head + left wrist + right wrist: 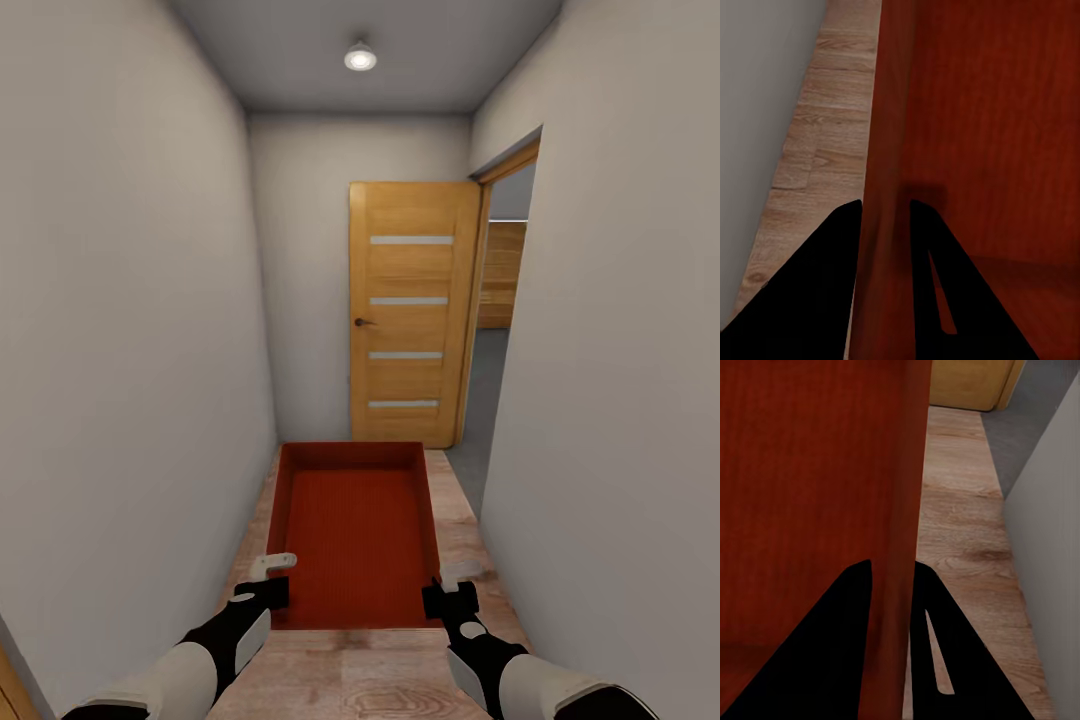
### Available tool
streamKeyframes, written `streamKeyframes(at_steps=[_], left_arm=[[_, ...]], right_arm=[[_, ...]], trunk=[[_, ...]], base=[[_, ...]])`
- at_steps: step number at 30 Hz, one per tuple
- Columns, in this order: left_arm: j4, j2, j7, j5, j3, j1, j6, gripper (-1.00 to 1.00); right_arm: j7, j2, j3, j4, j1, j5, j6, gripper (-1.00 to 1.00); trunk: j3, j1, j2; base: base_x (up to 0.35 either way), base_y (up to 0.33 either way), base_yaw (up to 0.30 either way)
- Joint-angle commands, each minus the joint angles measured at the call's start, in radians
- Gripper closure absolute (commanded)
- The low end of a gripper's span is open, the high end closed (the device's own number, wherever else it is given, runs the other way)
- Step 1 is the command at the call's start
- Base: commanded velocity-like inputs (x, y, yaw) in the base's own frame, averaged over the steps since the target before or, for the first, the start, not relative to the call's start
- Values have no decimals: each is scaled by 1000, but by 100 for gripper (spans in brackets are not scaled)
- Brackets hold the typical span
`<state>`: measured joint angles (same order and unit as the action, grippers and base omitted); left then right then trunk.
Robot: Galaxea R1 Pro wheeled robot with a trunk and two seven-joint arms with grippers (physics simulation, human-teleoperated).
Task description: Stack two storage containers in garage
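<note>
So, orange-red rectangular lidless plastic bin [355, 530] is held out in front of the robot, low over the light wood-plank floor [400, 680] of a narrow hallway, its long axis running near to far, straight ahead. Smooth walls, ribbed-looking base, nothing inside. Only one bin in sight.

Left black gripper [262, 592] is clamped over the bin's left side wall at the near corner; left wrist view shows one finger [817, 285] outside and one inside the wall. Right black gripper [448, 598] likewise clamped on the right side wall near corner, finger [825, 645] on the inner face, the other outside. Both arms equally near, grips symmetric.

Key relation: the open doorway [497, 330] lies ahead and to the right, beside the light wooden door with frosted slots [410, 315] on the far wall. Grey floor [480, 400] and wood panelling [502, 275] show through the doorway, likely the garage. Judgement: transport step, carrying the bin forward then turning right; bin's width looks tight against the off-white corridor walls [120, 350].
</note>
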<state>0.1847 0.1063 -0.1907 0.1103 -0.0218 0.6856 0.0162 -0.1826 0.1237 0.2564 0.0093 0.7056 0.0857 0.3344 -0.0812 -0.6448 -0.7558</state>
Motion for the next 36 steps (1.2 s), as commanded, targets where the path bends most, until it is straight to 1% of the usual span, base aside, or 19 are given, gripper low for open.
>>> streamKeyframes(at_steps=[1,36], left_arm=[[-2,-51,-26,9,6,0,2,100],[-2,-51,-26,9,6,0,2,100]], right_arm=[[-5,0,-12,-2,2,11,26,100],[-5,-1,-12,-2,2,11,26,100]], trunk=[[-2,-1,-1],[-2,-1,-1]], base=[[322,0,0],[322,0,0]])
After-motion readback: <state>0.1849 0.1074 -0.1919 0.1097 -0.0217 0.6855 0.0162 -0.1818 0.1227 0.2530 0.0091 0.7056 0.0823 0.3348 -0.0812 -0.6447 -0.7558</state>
